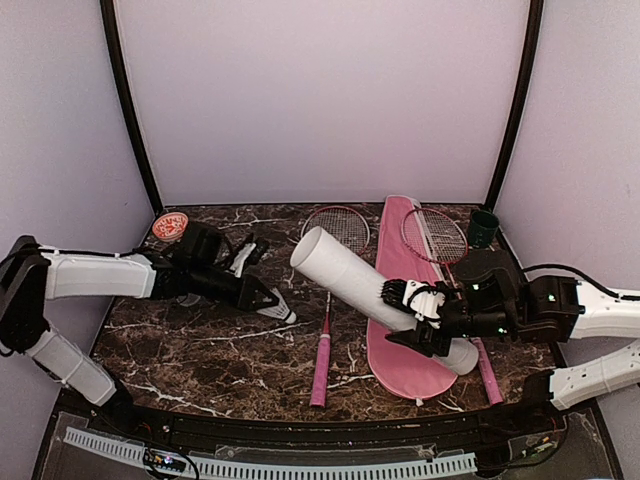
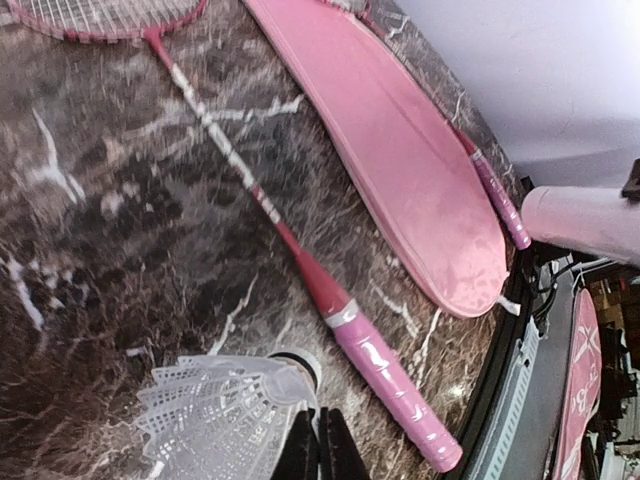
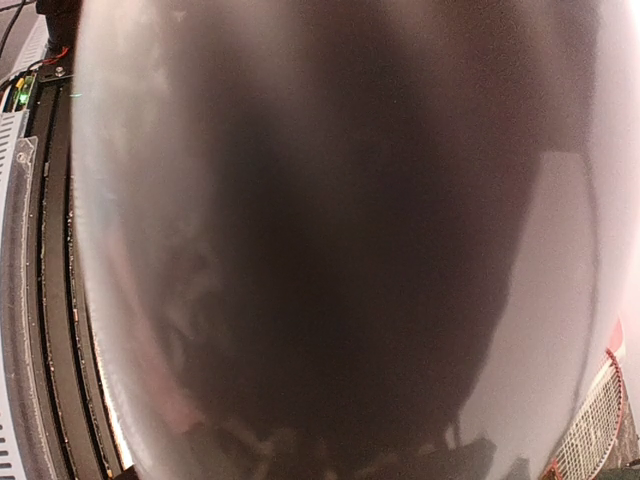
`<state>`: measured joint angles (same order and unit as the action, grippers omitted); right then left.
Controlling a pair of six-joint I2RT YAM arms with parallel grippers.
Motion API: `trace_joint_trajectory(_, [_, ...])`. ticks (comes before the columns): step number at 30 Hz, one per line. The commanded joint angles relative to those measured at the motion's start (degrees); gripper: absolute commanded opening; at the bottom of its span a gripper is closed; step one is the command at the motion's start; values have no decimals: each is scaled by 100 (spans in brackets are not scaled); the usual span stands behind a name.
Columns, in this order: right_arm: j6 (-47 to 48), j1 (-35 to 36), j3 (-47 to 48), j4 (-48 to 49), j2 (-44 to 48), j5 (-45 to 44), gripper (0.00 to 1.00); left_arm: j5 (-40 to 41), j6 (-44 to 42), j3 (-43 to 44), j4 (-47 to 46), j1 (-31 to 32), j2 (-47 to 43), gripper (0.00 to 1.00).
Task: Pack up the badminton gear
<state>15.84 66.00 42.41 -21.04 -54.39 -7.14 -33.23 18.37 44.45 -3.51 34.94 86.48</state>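
Observation:
My left gripper point(image 1: 270, 299) is shut on the skirt of a white plastic shuttlecock point(image 1: 282, 310), low over the table left of centre; in the left wrist view the shut fingertips point(image 2: 320, 445) pinch the shuttlecock point(image 2: 215, 410). Another shuttlecock point(image 1: 243, 256) lies behind the left arm. My right gripper point(image 1: 415, 315) is shut around the long white tube point(image 1: 345, 275), held tilted with its open end up-left over the pink bag point(image 1: 400, 255). The tube point(image 3: 320, 240) fills the right wrist view and hides the fingers. One racket point(image 1: 325, 345) lies at centre. The other racket point(image 1: 434, 235) lies along the bag's right side.
A small dark green cup point(image 1: 484, 228) stands at the back right corner. A small red dish point(image 1: 170, 226) sits at the back left. The table's front edge point(image 1: 300, 425) runs below the racket handle point(image 2: 395, 385). Walls enclose the back and sides.

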Motion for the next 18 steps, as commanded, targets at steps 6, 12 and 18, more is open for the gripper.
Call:
trace_joint_trajectory(6, [-51,0,142,383,-27,-109,29,574,-509,1503,1585,2,-2350,0])
trace_joint_trajectory(12, [-87,1,173,328,-55,-278,29,754,-862,2416,2432,504,-2757,0])
trace_joint_trajectory(18, [-147,1,220,328,-207,-390,29,611,-949,2766,2642,829,-2630,0])
